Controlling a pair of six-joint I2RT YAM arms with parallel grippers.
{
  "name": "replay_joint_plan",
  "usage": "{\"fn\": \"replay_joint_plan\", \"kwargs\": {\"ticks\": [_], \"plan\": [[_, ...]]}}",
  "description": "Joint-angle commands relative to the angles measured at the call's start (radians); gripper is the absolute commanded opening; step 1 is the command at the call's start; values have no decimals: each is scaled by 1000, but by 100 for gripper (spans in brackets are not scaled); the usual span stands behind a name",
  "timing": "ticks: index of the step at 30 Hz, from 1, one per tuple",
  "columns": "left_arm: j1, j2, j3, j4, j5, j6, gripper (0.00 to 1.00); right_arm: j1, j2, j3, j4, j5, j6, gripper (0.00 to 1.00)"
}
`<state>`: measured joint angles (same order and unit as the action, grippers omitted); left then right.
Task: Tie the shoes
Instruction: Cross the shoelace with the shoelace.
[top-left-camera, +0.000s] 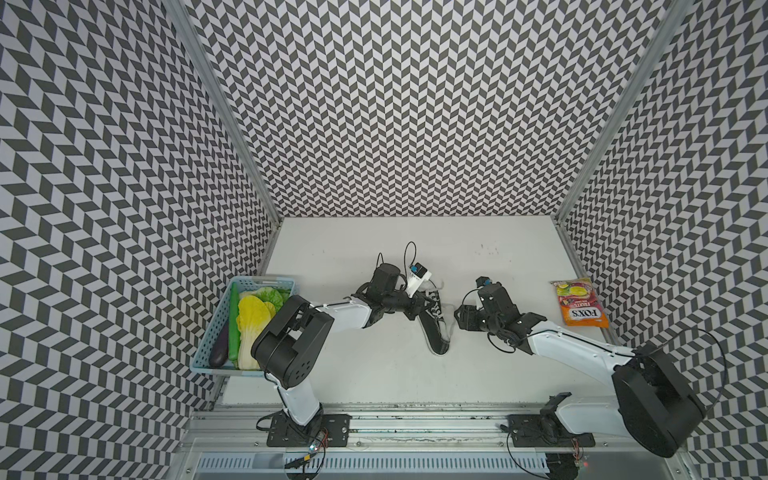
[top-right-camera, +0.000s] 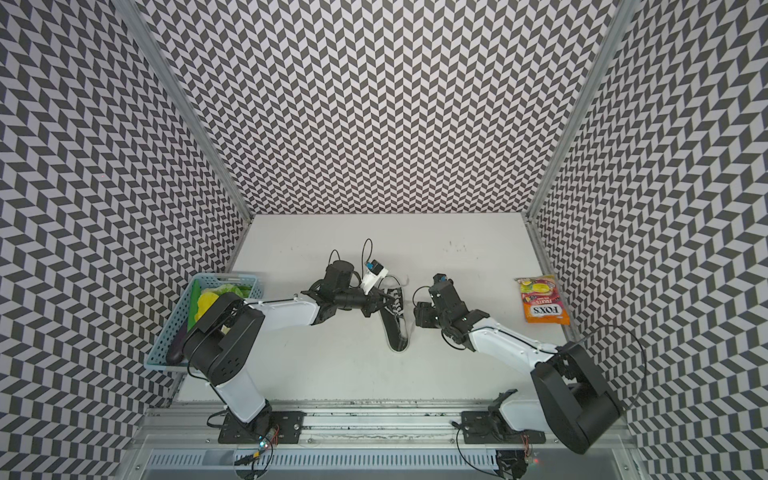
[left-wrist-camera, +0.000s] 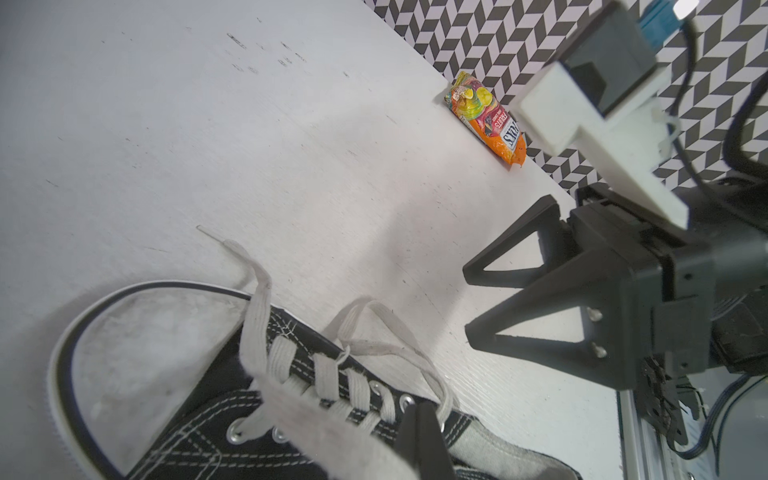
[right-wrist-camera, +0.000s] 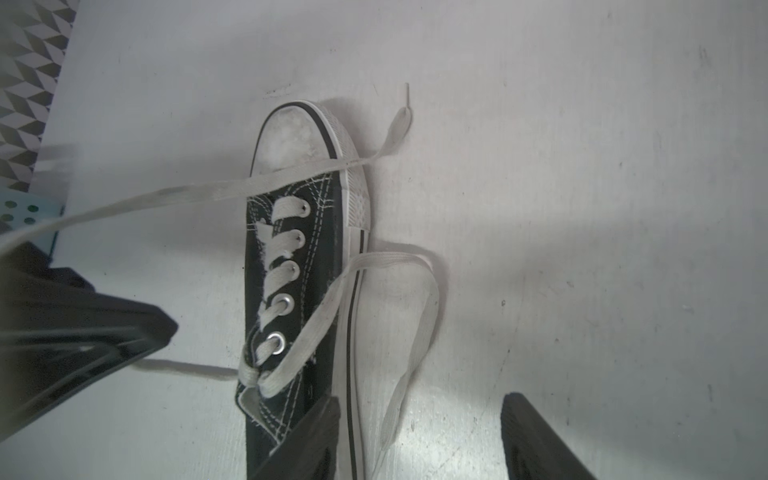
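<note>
Pressed tight together, my left pincer (top-left-camera: 424, 300) pinches one flat white lace (right-wrist-camera: 187, 193) of the black canvas low-top sneaker (top-left-camera: 434, 332) with the white rubber toe cap. That strand's loose tail drapes across the toe and ends on the white tabletop (top-left-camera: 374, 374). The sneaker sits on its sole mid-table, between my two arms. I judge it light enough to skid on this smooth surface if I tug hard, so pulls should be gentle and balanced. The lace itself is limp, soft cloth and is likely to slip between hard pads unless it is gripped flat. Just beside the sole, the second lace (right-wrist-camera: 424, 316) lies in a slack loop. My right pincer (left-wrist-camera: 469, 301) stands spread wide and empty near it. I would take that loop along its middle, well clear of the stiff tip.
</note>
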<state>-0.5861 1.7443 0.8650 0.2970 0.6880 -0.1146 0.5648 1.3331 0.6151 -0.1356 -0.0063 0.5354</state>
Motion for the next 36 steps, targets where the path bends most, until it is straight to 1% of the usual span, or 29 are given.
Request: {"fn": "replay_joint_plan", "kwargs": {"ticks": [1,4,5,6,11,13,19,23,25,27,29,30,36], "plan": [[8,-14,-9,27,40,11,0,19,26,13,-7,33,55,63],[8,-9,-6,43,48,1,0,45,77,57,-50,37,43,62],[8,-15,-7,36,52,4,0,73,128,74,-42,40,61,61],[8,-18,-12,37,53,6,0,95,181,112,-51,45,48,59],[8,-23,-16,42,53,1,0,115,232,133,-56,48,38,58],[8,-28,-17,39,50,4,0,120,249,141,-63,60,37,56],[8,-43,-26,36,45,7,0,133,273,140,-103,119,46,45],[9,-56,-35,33,39,9,0,132,294,122,-103,123,62,32],[9,-63,-40,31,36,9,0,132,294,116,-108,127,71,26],[10,-68,-43,31,35,9,0,130,281,104,-119,149,86,16],[9,-73,-47,31,33,10,0,126,245,96,-133,181,88,3],[9,-75,-47,29,33,11,0,124,226,95,-138,195,81,0],[20,-87,-40,-6,31,35,0,115,72,150,-213,331,-13,0]]}}
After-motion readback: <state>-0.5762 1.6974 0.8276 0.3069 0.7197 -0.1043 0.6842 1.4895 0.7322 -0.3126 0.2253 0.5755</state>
